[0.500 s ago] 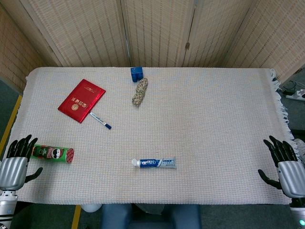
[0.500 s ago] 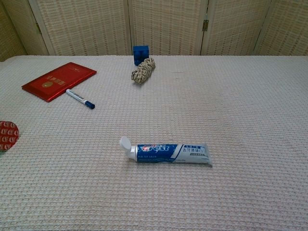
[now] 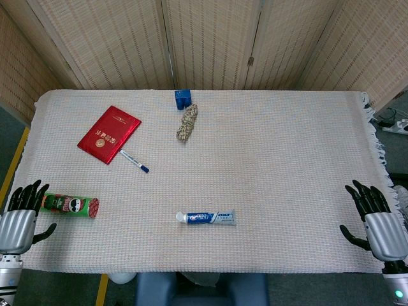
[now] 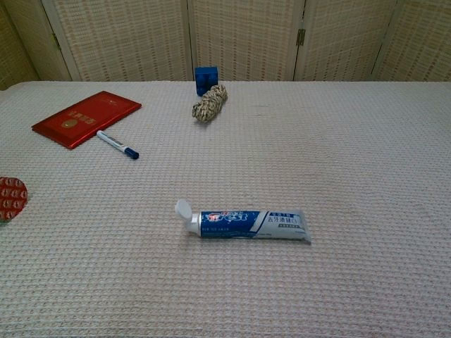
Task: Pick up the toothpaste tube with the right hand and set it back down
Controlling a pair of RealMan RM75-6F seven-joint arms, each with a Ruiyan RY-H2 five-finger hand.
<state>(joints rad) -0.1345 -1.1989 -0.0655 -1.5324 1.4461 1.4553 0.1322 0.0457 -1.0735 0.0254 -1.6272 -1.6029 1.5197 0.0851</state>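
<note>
Since half a second ago the right hand (image 3: 376,226), a grey-backed hand with black fingers, has edged inward from the table's right border, while everything on the cloth has kept its place. It holds nothing, its fingers spread and pointing up the table. The broad cream waffle-weave tablecloth (image 3: 280,159) covers the whole table and looks soft and slightly grippy, so a flat thing on it will probably need fingers worked under an edge. The left hand (image 3: 19,220) sits at the opposite border, also empty with fingers apart, just beside the red and green cylindrical snack can (image 3: 70,205), which lies on its side. The flat red booklet with gold print (image 3: 109,134) lies far back on the left. The blue and white soft plastic toothpaste tube (image 3: 206,217) lies flat near the front edge, about midway across, its long axis running left to right, white cap (image 4: 184,208) toward the robot's left and flat crimped tail toward the right hand. Both hands are well apart from it; the right hand faces the tail end. Behind lie a coiled bundle of pale rope (image 3: 187,122), a blue-capped white pen (image 3: 134,160) and a small blue block (image 3: 183,98).
</note>
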